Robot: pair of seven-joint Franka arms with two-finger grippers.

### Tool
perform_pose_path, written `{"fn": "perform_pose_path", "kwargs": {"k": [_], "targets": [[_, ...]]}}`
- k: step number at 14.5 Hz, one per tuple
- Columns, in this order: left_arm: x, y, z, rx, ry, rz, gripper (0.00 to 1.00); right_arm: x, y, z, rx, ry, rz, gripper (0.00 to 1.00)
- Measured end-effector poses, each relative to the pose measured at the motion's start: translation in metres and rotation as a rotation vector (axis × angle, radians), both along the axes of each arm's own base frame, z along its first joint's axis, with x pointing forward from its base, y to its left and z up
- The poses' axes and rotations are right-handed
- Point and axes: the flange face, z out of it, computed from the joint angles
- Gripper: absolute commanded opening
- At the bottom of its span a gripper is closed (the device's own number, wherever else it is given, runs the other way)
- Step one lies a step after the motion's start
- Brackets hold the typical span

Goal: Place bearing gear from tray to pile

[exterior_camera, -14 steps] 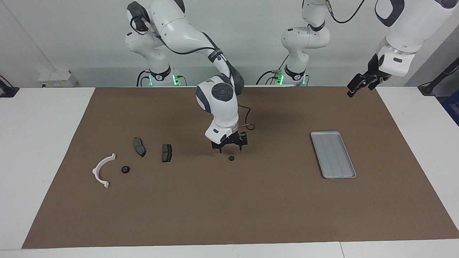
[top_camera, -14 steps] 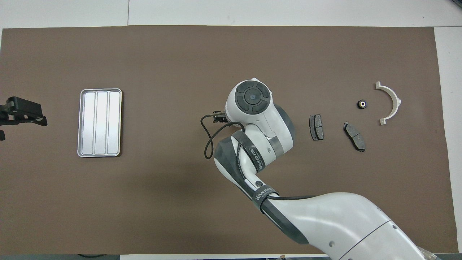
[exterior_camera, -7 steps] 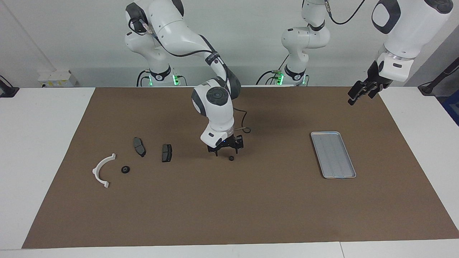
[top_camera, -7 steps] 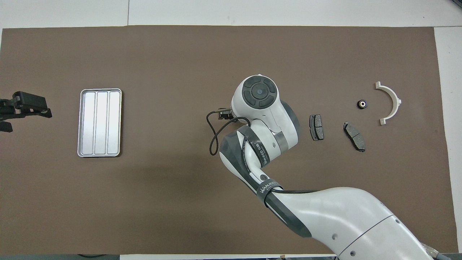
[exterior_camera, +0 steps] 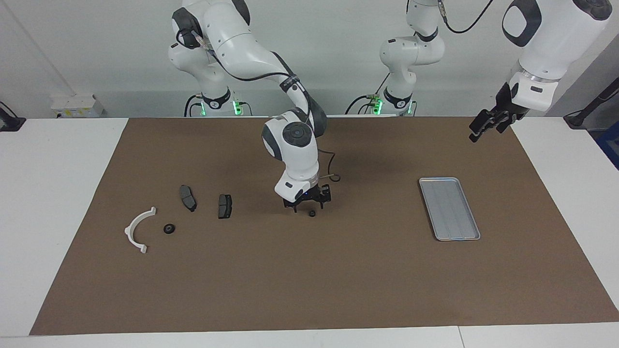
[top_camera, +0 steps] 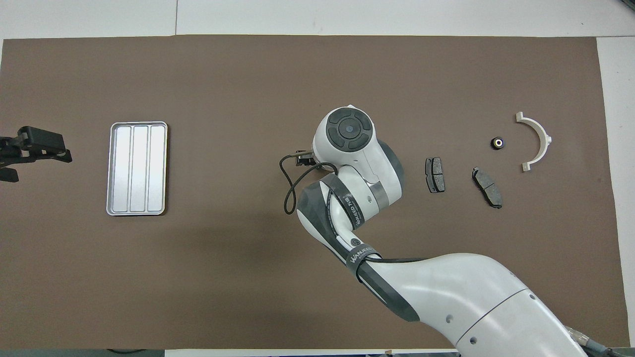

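A small black bearing gear (exterior_camera: 312, 213) lies on the brown mat mid-table, between the tray and the pile. My right gripper (exterior_camera: 307, 207) is open and hangs low right over it, fingers spread to either side. In the overhead view the right hand (top_camera: 347, 131) hides this gear. The silver ridged tray (exterior_camera: 449, 208) (top_camera: 137, 168) is empty, toward the left arm's end. The pile is a white half-ring bracket (exterior_camera: 138, 229) (top_camera: 536, 141) and two dark brake pads (exterior_camera: 187, 197) (exterior_camera: 225, 205), with another black gear (exterior_camera: 169, 228) (top_camera: 497, 143) beside the bracket. My left gripper (exterior_camera: 485, 126) (top_camera: 34, 148) waits open, raised above the mat's edge.
The brown mat (exterior_camera: 309, 290) covers most of the white table. A black cable (top_camera: 287, 193) loops off the right wrist over the mat. The two brake pads also show in the overhead view (top_camera: 435, 174) (top_camera: 487, 187).
My right gripper has dropped lower over the mid-table gear, after a small sideways shift and return. The gear itself has not moved. The left gripper has barely shifted.
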Motion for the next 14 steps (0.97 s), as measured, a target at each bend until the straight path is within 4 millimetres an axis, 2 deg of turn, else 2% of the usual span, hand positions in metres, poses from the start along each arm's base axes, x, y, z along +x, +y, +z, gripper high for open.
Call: {"fn": "perform_pose_path", "kwargs": {"k": [14], "targets": [[0.005, -0.005, -0.007, -0.002, 0.012, -0.018, 1.0, 0.003, 0.009, -0.018, 0.009, -0.008, 0.007, 0.85]]}}
